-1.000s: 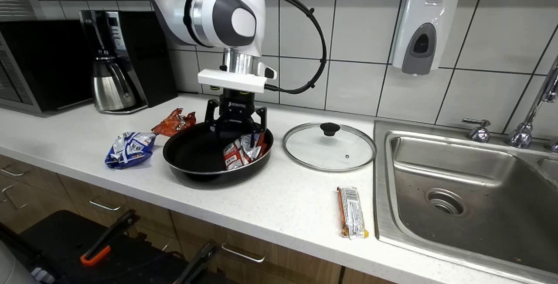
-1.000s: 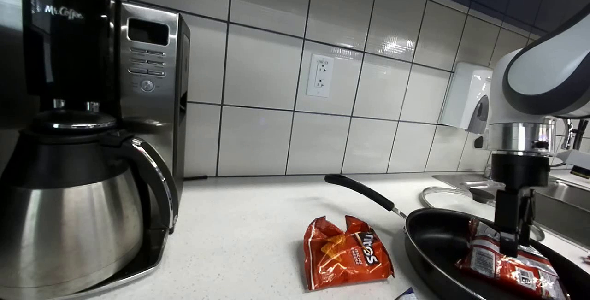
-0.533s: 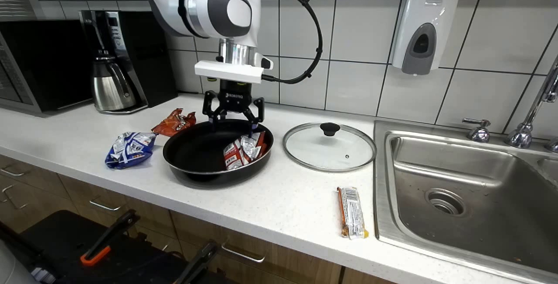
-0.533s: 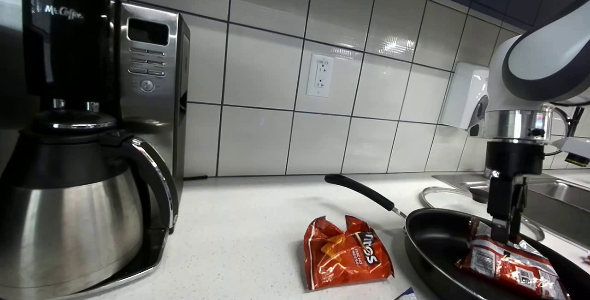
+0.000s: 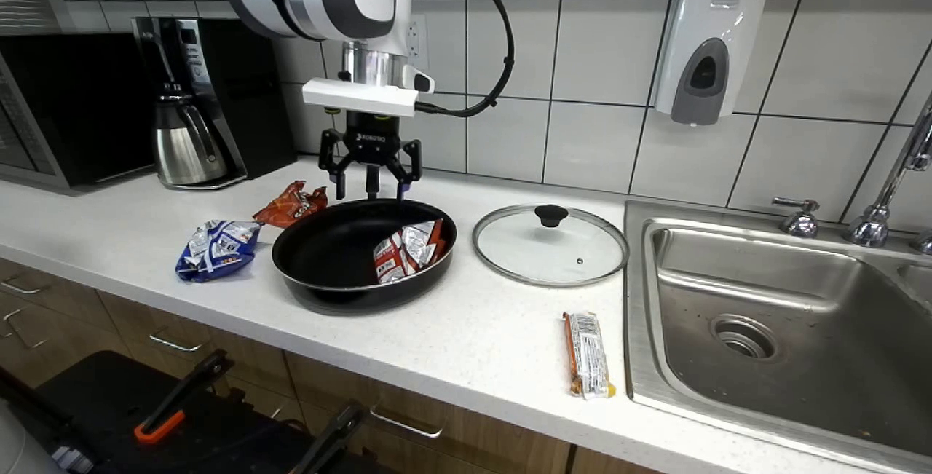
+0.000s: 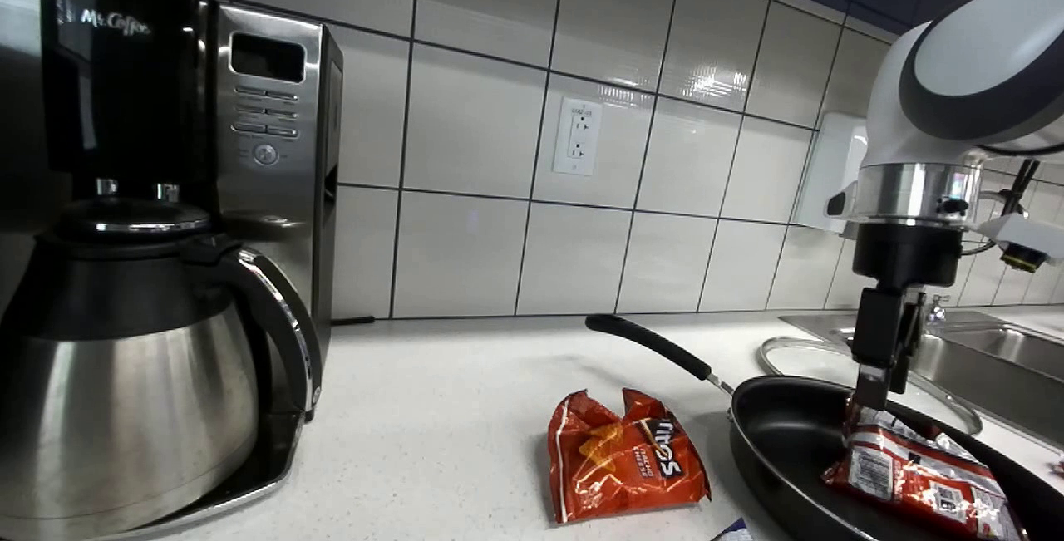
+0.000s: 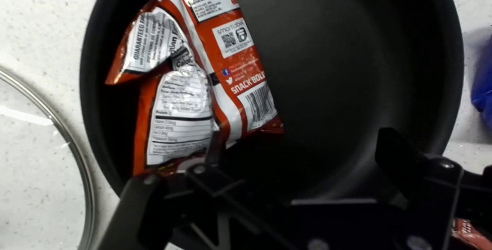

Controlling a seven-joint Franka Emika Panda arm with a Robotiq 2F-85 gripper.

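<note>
Red snack bag (image 7: 196,77) lies creased inside the pan (image 7: 334,69), toward one side. I'd judge it light, soft, slick-skinned, contents crushable; best hold, a gentle pinch at the creased middle. My gripper (image 5: 371,191) hangs above, spread wide, holding nothing.

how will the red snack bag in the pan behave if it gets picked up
The red snack bag will likely flex and crumple, since it shows deep creases. Its glossy surface might be slippery. It looks thin-walled, so it's probably light for its size.
</note>
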